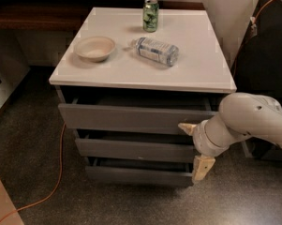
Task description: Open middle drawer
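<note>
Your gripper point(195, 148), its fingers apart, is at the right end of the middle drawer point(136, 150), whose long front runs to the left from it.

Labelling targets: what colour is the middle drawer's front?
The middle drawer is plain grey (camera view); gripper at its right end.

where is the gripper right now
In the camera view, the gripper is at the picture-right end of the middle drawer, just below the top drawer.
</note>
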Robot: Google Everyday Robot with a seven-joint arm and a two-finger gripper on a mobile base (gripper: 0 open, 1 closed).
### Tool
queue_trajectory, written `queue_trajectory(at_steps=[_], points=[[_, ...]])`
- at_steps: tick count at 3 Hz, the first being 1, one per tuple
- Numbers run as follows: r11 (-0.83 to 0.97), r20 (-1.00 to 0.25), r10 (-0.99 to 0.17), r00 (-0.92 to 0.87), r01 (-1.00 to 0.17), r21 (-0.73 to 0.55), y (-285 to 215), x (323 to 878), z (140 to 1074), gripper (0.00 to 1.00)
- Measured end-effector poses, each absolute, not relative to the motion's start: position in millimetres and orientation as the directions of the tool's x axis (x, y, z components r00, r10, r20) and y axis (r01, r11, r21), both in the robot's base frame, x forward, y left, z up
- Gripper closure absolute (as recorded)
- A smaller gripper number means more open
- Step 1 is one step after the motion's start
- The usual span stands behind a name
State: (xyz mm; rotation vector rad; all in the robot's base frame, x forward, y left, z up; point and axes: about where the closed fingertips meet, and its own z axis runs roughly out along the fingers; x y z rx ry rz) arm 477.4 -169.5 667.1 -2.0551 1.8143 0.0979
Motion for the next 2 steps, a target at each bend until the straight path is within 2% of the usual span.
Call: queue_trajectory(at_steps=[1,2], points=[[-0.119,-0.311,-0.929,0.201,-0.957,-0.264,-164.7,484.9,637.3,0.00],[-0.120,-0.300,-0.931,0.210,-0.949,-0.291,-167.8,506.1,564.2,0.00]])
